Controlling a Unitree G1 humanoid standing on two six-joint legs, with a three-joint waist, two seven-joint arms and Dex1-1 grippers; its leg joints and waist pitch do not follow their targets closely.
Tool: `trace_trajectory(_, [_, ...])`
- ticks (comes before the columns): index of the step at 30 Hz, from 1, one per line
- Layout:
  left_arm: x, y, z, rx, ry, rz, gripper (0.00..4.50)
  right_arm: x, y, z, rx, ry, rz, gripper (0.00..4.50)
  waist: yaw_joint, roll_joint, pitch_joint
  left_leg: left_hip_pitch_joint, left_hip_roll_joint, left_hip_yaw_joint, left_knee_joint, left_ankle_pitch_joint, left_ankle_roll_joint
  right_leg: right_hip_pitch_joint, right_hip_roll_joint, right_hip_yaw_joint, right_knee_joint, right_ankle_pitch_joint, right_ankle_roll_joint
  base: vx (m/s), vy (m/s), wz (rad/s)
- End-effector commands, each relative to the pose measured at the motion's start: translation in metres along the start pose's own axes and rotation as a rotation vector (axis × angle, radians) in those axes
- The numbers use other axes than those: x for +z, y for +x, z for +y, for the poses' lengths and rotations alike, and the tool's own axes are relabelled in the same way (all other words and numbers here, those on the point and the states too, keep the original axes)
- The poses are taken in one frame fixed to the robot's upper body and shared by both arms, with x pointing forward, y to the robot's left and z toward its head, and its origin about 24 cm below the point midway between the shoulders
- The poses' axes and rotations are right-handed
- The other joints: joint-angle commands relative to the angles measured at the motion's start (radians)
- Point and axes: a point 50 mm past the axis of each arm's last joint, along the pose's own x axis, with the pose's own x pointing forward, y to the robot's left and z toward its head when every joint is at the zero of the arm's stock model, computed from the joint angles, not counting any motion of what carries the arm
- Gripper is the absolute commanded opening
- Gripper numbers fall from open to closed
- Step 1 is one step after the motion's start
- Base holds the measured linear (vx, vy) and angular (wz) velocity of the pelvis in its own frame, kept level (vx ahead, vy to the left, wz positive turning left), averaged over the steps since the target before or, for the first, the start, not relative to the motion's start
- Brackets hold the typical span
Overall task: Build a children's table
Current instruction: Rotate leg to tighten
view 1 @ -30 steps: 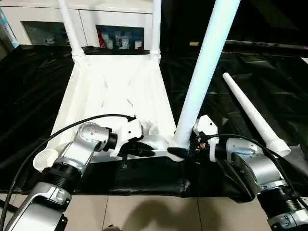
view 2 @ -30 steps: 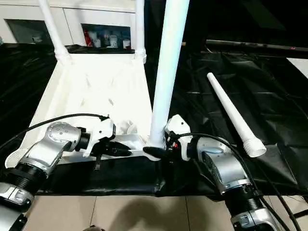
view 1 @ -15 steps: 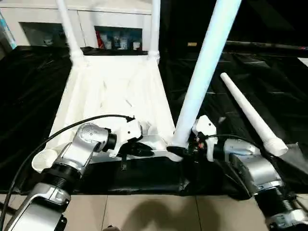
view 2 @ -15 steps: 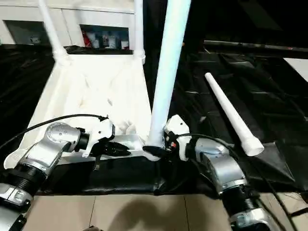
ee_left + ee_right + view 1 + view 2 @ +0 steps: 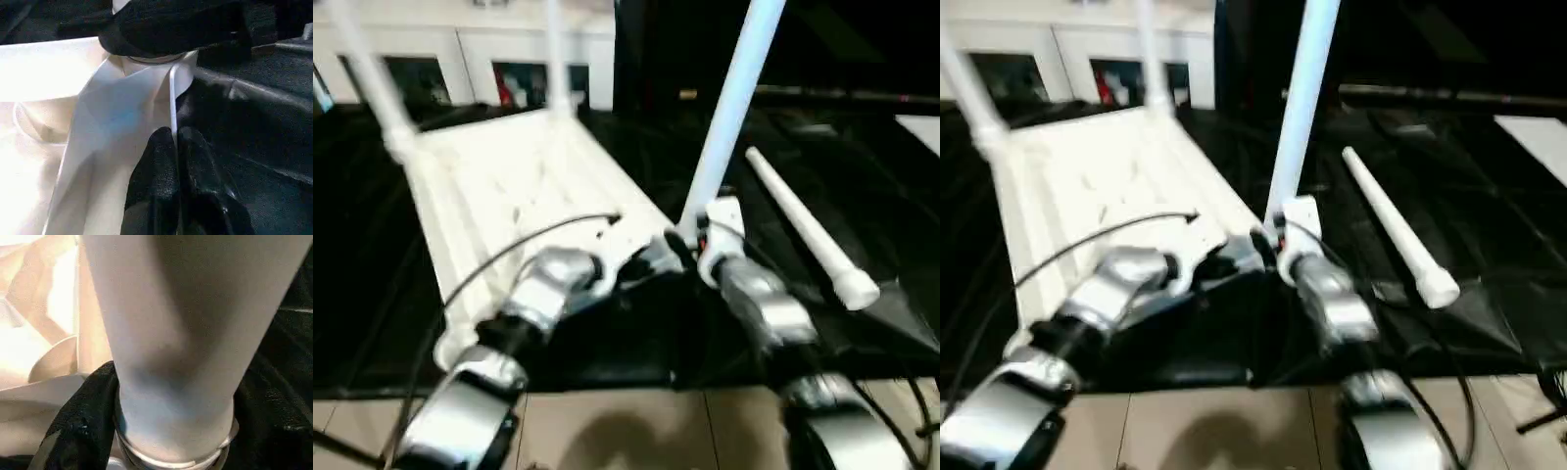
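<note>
So the children's table (image 5: 499, 186) is lying upside down on the black-covered work table (image 5: 862, 166), running from near the front edge back toward the far edge, more on the left half. Two legs (image 5: 372, 83) are already standing up in the far corner sockets.

The right gripper (image 5: 146, 431) is at the tabletop's near right corner, and a third leg (image 5: 729, 108) rises from there, tilted a bit to the right. In the right wrist view that leg's fat end with its collar sits right against a black finger (image 5: 83, 426), so the gripper is wrapped around the base of the leg, holding it over the corner socket.

The left gripper (image 5: 177, 161) is pinched narrow on the thin rim (image 5: 172, 103) of the tabletop just beside that same corner; both fingers (image 5: 156, 171) press together with the white edge between them.

The fourth leg (image 5: 803, 230) is loose on the black cover, lying flat to the right of the tabletop, fat end pointing at the front right corner of the work table, apart from everything else.

White cabinets (image 5: 470, 59) sit past the far edge.
</note>
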Motion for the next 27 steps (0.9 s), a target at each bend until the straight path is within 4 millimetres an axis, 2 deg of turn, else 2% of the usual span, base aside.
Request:
trace_trajectory(1, [0.018,0.006,-0.005,0.007,0.010,-0.089,0.00,-0.032,0.001,0.021,0.065,0.012,0.136,2.74,0.006,-0.004,-0.059,-0.001,-0.007,0.010,-0.056,-0.148,0.027,0.054,-0.033,0.034,-0.077,-0.094,-0.191,0.000,0.000,0.00])
trace_trajectory(4, [0.013,0.004,-0.002,0.016,0.014,-0.076,0.00,-0.028,0.003,0.025,0.092,0.018,0.103,2.74,0.004,-0.005,-0.057,0.001,-0.007,0.011,-0.058,-0.184,0.031,0.052,-0.036,0.034,-0.084,-0.149,-0.190,0.000,0.000,0.00])
trace_trajectory(5, [0.012,0.004,-0.002,0.017,0.015,-0.075,0.00,-0.028,0.004,0.026,0.095,0.021,0.097,3.09,0.003,-0.005,-0.056,0.001,-0.006,0.011,-0.058,-0.190,0.030,0.051,-0.036,0.034,-0.085,-0.160,-0.188,0.000,0.000,0.00])
trace_trajectory(6, [0.010,0.001,-0.001,0.008,0.018,-0.074,0.00,-0.024,0.003,0.025,0.118,0.021,0.072,3.30,0.003,-0.009,-0.056,0.001,-0.006,0.011,-0.058,-0.195,0.030,0.051,-0.036,0.034,-0.087,-0.175,-0.183,0.000,0.000,0.00])
trace_trajectory(7, [0.008,-0.001,0.000,-0.002,0.021,-0.075,0.00,-0.020,0.003,0.024,0.134,0.018,0.051,3.30,0.004,-0.008,-0.056,0.001,-0.006,0.011,-0.058,-0.197,0.031,0.051,-0.036,0.034,-0.087,-0.179,-0.181,0.000,0.000,0.00])
trace_trajectory(8, [0.006,-0.004,0.001,-0.013,0.026,-0.079,0.00,-0.017,0.003,0.022,0.153,0.017,0.036,3.46,0.002,-0.008,-0.058,-0.003,-0.006,0.009,-0.058,-0.182,0.036,0.054,-0.036,0.034,-0.084,-0.159,-0.181,0.000,0.000,0.00])
trace_trajectory(9, [0.005,-0.007,0.002,-0.031,0.033,-0.086,0.00,-0.013,0.001,0.020,0.179,0.004,0.020,3.49,0.001,-0.011,-0.058,-0.004,-0.006,0.010,-0.058,-0.178,0.039,0.055,-0.035,0.033,-0.082,-0.149,-0.183,0.000,0.000,0.00])
trace_trajectory(11, [0.001,-0.013,0.002,-0.076,0.050,-0.098,0.00,-0.007,-0.002,0.014,0.228,-0.029,0.002,3.53,0.002,-0.010,-0.057,-0.004,-0.006,0.009,-0.057,-0.172,0.050,0.056,-0.034,0.033,-0.082,-0.131,-0.189,0.000,0.000,0.00])
trace_trajectory(13, [-0.003,-0.019,0.003,-0.109,0.063,-0.101,0.00,-0.003,-0.006,0.009,0.276,-0.065,-0.006,3.84,0.002,-0.009,-0.057,-0.002,-0.004,0.010,-0.057,-0.166,0.061,0.054,-0.036,0.034,-0.081,-0.116,-0.199,0.000,0.000,0.00])
trace_trajectory(15, [-0.006,-0.024,0.004,-0.143,0.078,-0.107,0.00,-0.002,-0.012,0.004,0.330,-0.101,-0.009,3.84,0.007,-0.011,-0.057,0.001,-0.003,0.012,-0.056,-0.158,0.065,0.053,-0.034,0.034,-0.081,-0.114,-0.206,0.000,0.000,0.00])
trace_trajectory(17, [-0.010,-0.033,0.005,-0.192,0.089,-0.113,0.00,-0.001,-0.022,-0.003,0.421,-0.158,-0.004,3.84,0.011,-0.009,-0.056,0.002,-0.001,0.012,-0.057,-0.165,0.070,0.053,-0.034,0.034,-0.079,-0.106,-0.206,0.000,0.000,0.00])
trace_trajectory(18, [-0.012,-0.040,0.005,-0.251,0.103,-0.124,0.00,-0.001,-0.032,-0.009,0.510,-0.199,0.014,3.84,0.011,-0.009,-0.056,0.002,0.001,0.013,-0.057,-0.161,0.070,0.050,-0.035,0.036,-0.076,-0.092,-0.212,0.000,0.000,0.00])
trace_trajectory(19, [-0.012,-0.040,0.005,-0.251,0.103,-0.124,0.00,-0.001,-0.032,-0.009,0.510,-0.199,0.014,3.84,0.013,-0.008,-0.056,0.002,0.000,0.011,-0.057,-0.164,0.073,0.053,-0.033,0.034,-0.077,-0.093,-0.211,0.000,0.000,0.00])
trace_trajectory(21, [-0.018,-0.050,0.005,-0.329,0.123,-0.110,0.00,-0.003,-0.045,-0.015,0.605,-0.258,0.045,3.84,0.015,-0.011,-0.056,0.002,0.002,0.013,-0.055,-0.158,0.080,0.053,-0.034,0.037,-0.074,-0.064,-0.219,0.000,0.000,0.00])
trace_trajectory(27, [-0.020,-0.057,0.006,-0.367,0.120,-0.124,0.00,-0.001,-0.053,-0.017,0.658,-0.290,0.044,3.84,0.022,-0.010,-0.054,0.005,0.003,0.013,-0.059,-0.180,0.061,0.048,-0.037,0.037,-0.078,-0.132,-0.210,0.000,0.000,0.00])
